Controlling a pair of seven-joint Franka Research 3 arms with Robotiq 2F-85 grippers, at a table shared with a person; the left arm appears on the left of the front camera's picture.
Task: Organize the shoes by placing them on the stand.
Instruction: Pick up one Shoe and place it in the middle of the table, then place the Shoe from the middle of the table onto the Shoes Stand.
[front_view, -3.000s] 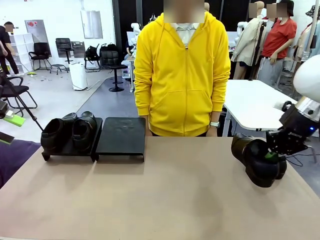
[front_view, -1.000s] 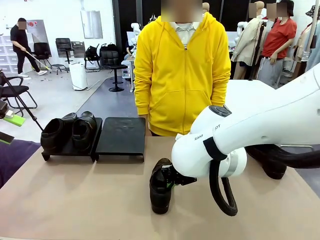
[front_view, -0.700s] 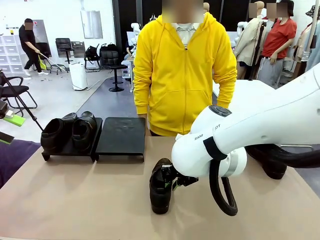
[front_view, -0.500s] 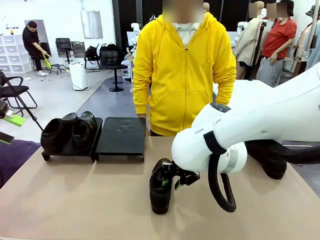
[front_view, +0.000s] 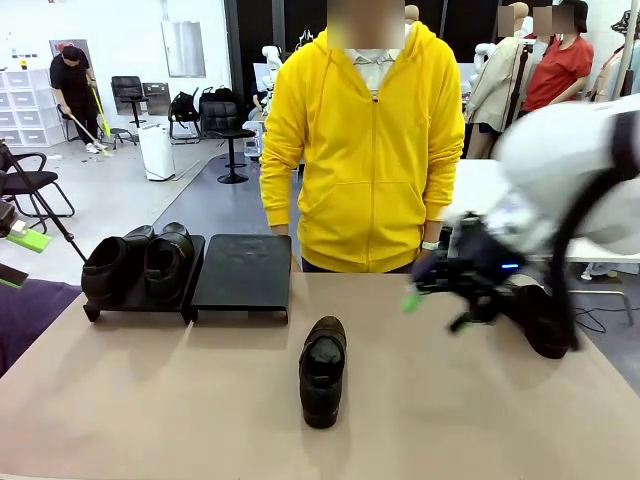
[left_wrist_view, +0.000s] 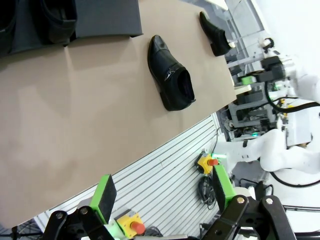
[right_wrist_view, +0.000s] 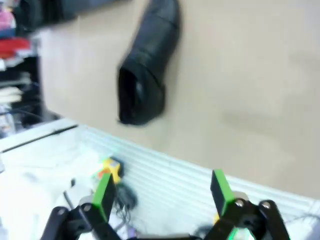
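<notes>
Shoes (front_view: 108, 268) in a pair sit on the left panel of the stand (front_view: 240, 268), a third shoe (front_view: 322, 370) lies alone in the middle of the worktop (front_view: 150, 400), a fourth shoe (left_wrist_view: 214, 34) lies near its right edge, and the left fingers (left_wrist_view: 104, 197) and right fingers (right_wrist_view: 220, 190) stand spread, pinching nothing.

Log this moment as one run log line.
right hand: open | left hand: open | one shoe: mid-table, free | two shoes: on stand, left panel | fourth shoe: table's right side

Lone shoe (front_view: 322, 370) mid-table, right stand panel (front_view: 241, 262) free
</notes>
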